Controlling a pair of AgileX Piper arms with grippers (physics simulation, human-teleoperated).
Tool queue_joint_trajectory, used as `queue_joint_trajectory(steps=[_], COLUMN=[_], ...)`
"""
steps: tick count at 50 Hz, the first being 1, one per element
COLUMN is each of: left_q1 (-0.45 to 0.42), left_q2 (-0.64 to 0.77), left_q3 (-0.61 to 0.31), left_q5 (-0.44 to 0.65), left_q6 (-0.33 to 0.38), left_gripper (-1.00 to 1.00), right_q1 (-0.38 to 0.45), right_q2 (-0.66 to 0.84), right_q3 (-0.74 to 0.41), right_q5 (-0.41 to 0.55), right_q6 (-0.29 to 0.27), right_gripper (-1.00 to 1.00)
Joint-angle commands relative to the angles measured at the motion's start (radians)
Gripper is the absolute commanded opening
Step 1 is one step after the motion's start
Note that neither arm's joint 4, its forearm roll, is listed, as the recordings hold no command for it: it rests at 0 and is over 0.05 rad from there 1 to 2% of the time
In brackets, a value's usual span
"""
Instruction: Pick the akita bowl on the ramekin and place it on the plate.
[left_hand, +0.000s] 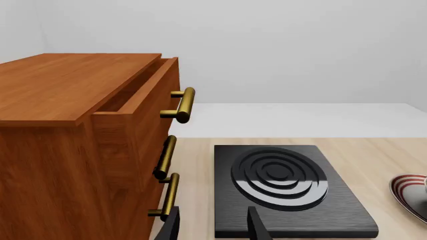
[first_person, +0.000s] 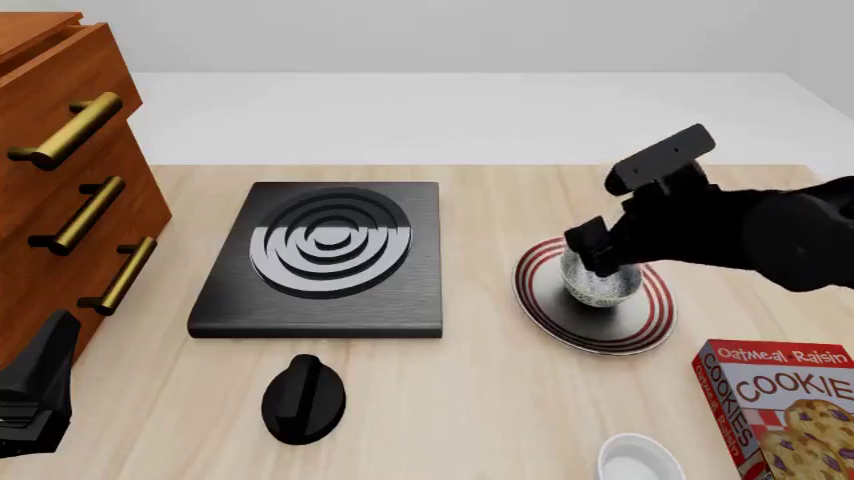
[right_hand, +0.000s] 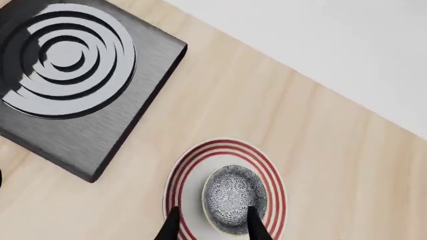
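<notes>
The speckled grey-and-white akita bowl (first_person: 602, 286) (right_hand: 233, 197) stands upright on the red-ringed plate (first_person: 641, 330) (right_hand: 190, 165), right of the table's middle. My right gripper (first_person: 603, 262) (right_hand: 212, 222) hovers just above the bowl. It is open, with one finger over the bowl's rim and the other outside it over the plate. The white ramekin (first_person: 638, 460) sits bare at the front edge, nearer than the plate. At the front left corner, my left gripper (first_person: 34, 400) (left_hand: 213, 227) is open and holds nothing. The plate's edge (left_hand: 408, 192) also shows in the left wrist view.
A black square stove (first_person: 327, 255) (left_hand: 287, 190) (right_hand: 67, 75) lies left of the plate, with a black knob (first_person: 304, 398) in front of it. A wooden drawer cabinet (first_person: 67, 180) (left_hand: 67, 125) fills the left side. A cookie box (first_person: 787, 410) stands at the front right.
</notes>
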Motion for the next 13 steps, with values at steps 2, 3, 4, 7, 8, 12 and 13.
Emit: queue_joint_trajectory(steps=[2,3,4,7,8,12,13], left_q1=[0.000,0.000,0.000,0.000,0.000,0.000,0.000], left_q2=[0.000,0.000,0.000,0.000,0.000,0.000,0.000], left_q3=[0.000,0.000,0.000,0.000,0.000,0.000,0.000], left_q5=[0.000,0.000,0.000,0.000,0.000,0.000,0.000], left_q6=[0.000,0.000,0.000,0.000,0.000,0.000,0.000], left_gripper=[1.00,1.00,1.00,1.00,1.00,1.00,1.00], right_q1=[0.011,0.012,0.012,0.006,0.011,-0.013,-0.014], right_q2=[-0.057,-0.070,-0.088,-0.175,-0.205,-0.269,-0.290], right_q3=[0.092,0.101,0.107,0.136,0.144,0.191,0.205], right_q5=[-0.105,-0.113,-0.118,-0.135,-0.142,-0.185,-0.194], right_q6=[0.168,0.179,0.213,0.221,0.230,0.273,0.287], right_gripper=[1.00,1.00,1.00,1.00,1.00,1.00,1.00])
